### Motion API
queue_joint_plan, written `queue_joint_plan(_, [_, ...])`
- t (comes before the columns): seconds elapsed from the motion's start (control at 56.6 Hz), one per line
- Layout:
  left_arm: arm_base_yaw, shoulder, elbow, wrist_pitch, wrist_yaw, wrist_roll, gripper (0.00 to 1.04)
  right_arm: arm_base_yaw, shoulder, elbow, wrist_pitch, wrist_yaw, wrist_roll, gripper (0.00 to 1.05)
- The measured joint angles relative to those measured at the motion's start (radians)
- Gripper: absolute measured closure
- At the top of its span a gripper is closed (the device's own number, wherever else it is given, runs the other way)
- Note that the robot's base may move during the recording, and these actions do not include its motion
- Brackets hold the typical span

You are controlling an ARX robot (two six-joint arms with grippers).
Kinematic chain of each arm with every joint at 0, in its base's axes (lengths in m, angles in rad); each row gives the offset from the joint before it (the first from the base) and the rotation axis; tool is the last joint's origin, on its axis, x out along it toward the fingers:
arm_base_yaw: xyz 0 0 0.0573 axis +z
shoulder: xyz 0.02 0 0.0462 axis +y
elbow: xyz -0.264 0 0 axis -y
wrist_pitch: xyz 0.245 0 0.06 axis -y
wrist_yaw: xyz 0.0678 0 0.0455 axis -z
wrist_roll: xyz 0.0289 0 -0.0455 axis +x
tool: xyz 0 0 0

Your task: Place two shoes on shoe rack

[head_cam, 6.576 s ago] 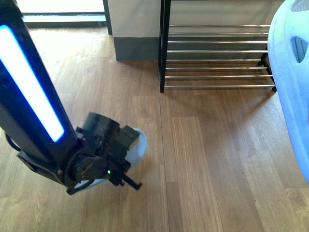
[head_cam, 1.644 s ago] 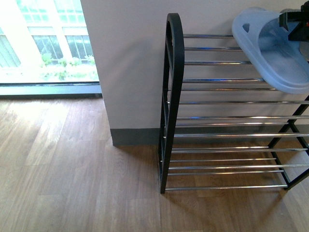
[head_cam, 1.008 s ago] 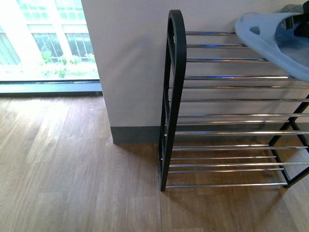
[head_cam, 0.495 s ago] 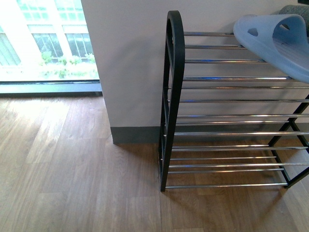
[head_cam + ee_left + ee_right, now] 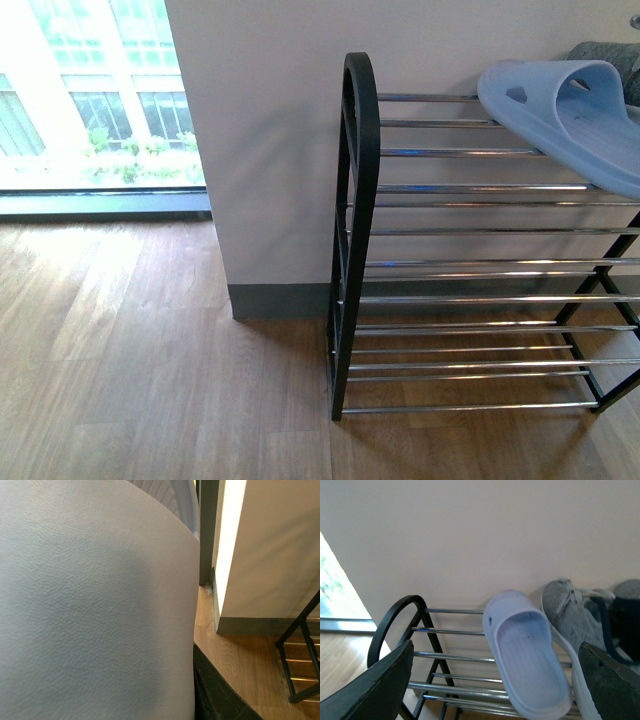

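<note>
The shoe rack (image 5: 355, 230) stands against the wall, a black frame with chrome bars. A pale blue slide sandal (image 5: 560, 110) lies flat over its top bars, running off the right edge of the front view. My left gripper (image 5: 196, 690) is shut on another slide sandal (image 5: 95, 605), whose textured surface fills the left wrist view beside one black finger (image 5: 215, 700). A grey knit sneaker (image 5: 570, 610) sits on the top tier behind the sandal (image 5: 527, 655). My right gripper (image 5: 495, 650) is open, its fingers wide apart in front of the rack, holding nothing.
A white wall with a grey skirting board (image 5: 280, 300) runs behind the rack. A bright window (image 5: 100, 100) is at the left. Wooden floor (image 5: 150, 400) spreads in front. A second pale edge (image 5: 582, 685) shows beside the sandal.
The sandal has gone from tilted up above the rack to lying flatter and lower over the top bars. The rack sits slightly lower in the front view than half a second ago.
</note>
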Motion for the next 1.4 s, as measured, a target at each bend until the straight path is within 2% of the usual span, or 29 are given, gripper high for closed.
queue_joint_plan(0.106, [0.0, 0.0, 0.0, 0.0, 0.0, 0.0, 1.03, -0.013, -0.005, -0.063, 0.091, 0.037, 0.035, 0.09])
queue_joint_plan(0.265, [0.0, 0.0, 0.0, 0.0, 0.0, 0.0, 1.03, -0.018, -0.004, -0.075, 0.098, 0.037, 0.052, 0.09])
queue_joint_plan(0.318, [0.0, 0.0, 0.0, 0.0, 0.0, 0.0, 1.03, -0.018, -0.015, -0.076, 0.073, 0.0, 0.013, 0.15])
queue_joint_plan(0.407, [0.0, 0.0, 0.0, 0.0, 0.0, 0.0, 1.03, -0.002, -0.05, -0.101, 0.054, -0.002, -0.061, 0.27])
queue_joint_plan(0.513, [0.0, 0.0, 0.0, 0.0, 0.0, 0.0, 1.03, 0.036, -0.122, -0.157, 0.037, 0.031, -0.125, 0.48])
queue_joint_plan(0.884, [0.0, 0.0, 0.0, 0.0, 0.0, 0.0, 1.03, 0.114, -0.296, -0.253, -0.045, 0.108, -0.151, 1.03])
queue_joint_plan(0.99, [0.0, 0.0, 0.0, 0.0, 0.0, 0.0, 1.03, 0.173, -0.347, -0.27, -0.08, 0.188, -0.155, 1.03])
queue_joint_plan(1.096, [0.0, 0.0, 0.0, 0.0, 0.0, 0.0, 1.03, 0.214, -0.406, -0.287, -0.119, 0.198, -0.156, 1.03])
queue_joint_plan(1.397, [0.0, 0.0, 0.0, 0.0, 0.0, 0.0, 1.03, 0.216, -0.53, -0.323, -0.184, 0.208, -0.157, 1.03])
